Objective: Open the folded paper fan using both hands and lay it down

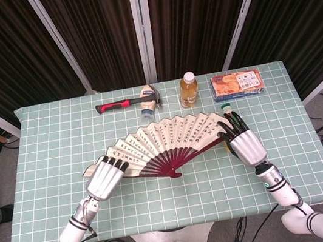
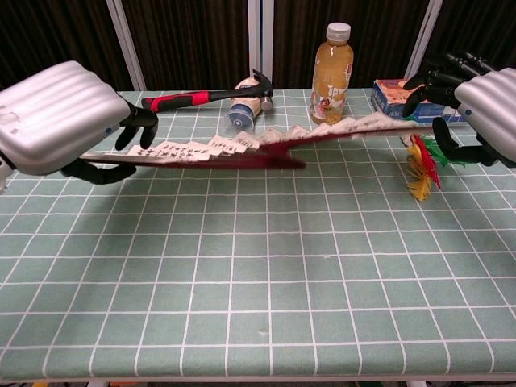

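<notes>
- The left hand (image 1: pixel 105 178), silver-backed with black fingers, holds the left outer rib of the opened cream paper fan with dark red ribs (image 1: pixel 168 141); in the chest view its fingers (image 2: pixel 135 122) lie over the rib and the thumb curls beneath.
- The right hand (image 1: pixel 244 143) has opened and is letting go of the fan's right outer rib, its dark fingers (image 2: pixel 427 83) clear of the top edge, near the far right of the green gridded tablecloth (image 1: pixel 184 185).
- The fan is fully spread and sits low: the pivot is in the air above the cloth near the table's middle, while the two ends seem slightly raised.
- Risk: if one hand lets go before the other, the held side could drag or swing the fan round its pivot, partly refolding the pleats.
- Risk: fingers under a rib may catch the paper as they slide out, lifting or creasing an end panel.
- Risk: the small toy with red, yellow and green feathers (image 2: pixel 423 165) lies just beside the right hand; a careless withdrawal could knock it or snag it.
- Further out, the clear bottle of amber drink (image 1: pixel 188 89), the small white jar lying on its side (image 1: pixel 147 101) and the red-handled hammer (image 1: pixel 123 104) stand behind the fan's top edge; pushing the fan forward while releasing could tip the bottle.
- The orange and blue snack box (image 1: pixel 237 84) sits at the back right, apart from the hand, and is the least likely to be disturbed.
</notes>
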`<state>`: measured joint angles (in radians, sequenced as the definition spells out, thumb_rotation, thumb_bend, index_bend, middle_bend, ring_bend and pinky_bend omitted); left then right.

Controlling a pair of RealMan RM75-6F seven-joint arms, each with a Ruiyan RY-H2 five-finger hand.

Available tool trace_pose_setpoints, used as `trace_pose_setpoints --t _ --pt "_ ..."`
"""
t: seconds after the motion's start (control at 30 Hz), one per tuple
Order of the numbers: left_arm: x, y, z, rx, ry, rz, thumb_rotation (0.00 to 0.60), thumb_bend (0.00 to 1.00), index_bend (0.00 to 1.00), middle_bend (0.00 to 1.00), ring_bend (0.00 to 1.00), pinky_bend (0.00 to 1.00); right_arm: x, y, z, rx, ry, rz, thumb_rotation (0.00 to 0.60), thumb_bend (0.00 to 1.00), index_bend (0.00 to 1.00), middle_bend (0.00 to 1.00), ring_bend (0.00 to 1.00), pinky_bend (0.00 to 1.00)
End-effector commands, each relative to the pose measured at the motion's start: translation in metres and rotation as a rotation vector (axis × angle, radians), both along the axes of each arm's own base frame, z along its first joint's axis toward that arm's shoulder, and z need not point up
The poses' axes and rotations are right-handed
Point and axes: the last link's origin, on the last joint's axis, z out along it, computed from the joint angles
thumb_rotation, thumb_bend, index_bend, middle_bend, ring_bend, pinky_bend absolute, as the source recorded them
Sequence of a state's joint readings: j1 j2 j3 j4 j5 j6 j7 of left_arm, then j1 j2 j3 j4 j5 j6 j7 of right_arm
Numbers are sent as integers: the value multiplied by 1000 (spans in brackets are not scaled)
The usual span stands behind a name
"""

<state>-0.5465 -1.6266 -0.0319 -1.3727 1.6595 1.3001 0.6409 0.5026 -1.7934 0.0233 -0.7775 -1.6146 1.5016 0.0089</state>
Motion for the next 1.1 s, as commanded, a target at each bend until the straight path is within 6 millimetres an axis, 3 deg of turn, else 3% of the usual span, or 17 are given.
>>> trace_pose_setpoints --t 0.03,0.13,0.27,0.4,0.57,0.67,0.77,0.93,1.1 --pt "-2 -6 -4 -30 21 44 600 192 389 534 582 651 -7 8 -5 30 19 -47 600 584 112 101 0 0" --pt "1 -11 -5 -58 8 80 600 106 293 481 532 637 -11 14 -6 66 19 -99 600 497 24 54 0 0" --pt "6 -16 -8 -131 -5 143 600 9 200 387 418 569 -14 17 -4 137 20 -183 600 418 0 18 0 0" --pt "10 -16 -10 -239 -31 248 600 0 108 192 155 364 -10 17 5 160 38 -218 600 344 0 1 0 0" --pt "18 -7 -2 -330 -116 333 600 0 71 98 23 244 -5 15 25 159 31 -251 600 210 0 0 0 0" --pt "19 2 6 -424 -205 403 600 0 65 87 13 210 -4 14 40 154 13 -273 600 93 0 0 0 0" --pt "19 10 16 -513 -282 455 600 0 53 86 12 167 -4 14 54 161 -24 -295 600 38 0 0 0 0" --pt "18 17 28 -659 -395 517 600 0 35 77 0 117 -8 16 72 177 -67 -336 600 0 0 0 0 0" --pt "6 30 45 -584 -426 483 600 0 30 66 0 116 -17 22 89 165 -78 -354 600 0 0 0 0 0"
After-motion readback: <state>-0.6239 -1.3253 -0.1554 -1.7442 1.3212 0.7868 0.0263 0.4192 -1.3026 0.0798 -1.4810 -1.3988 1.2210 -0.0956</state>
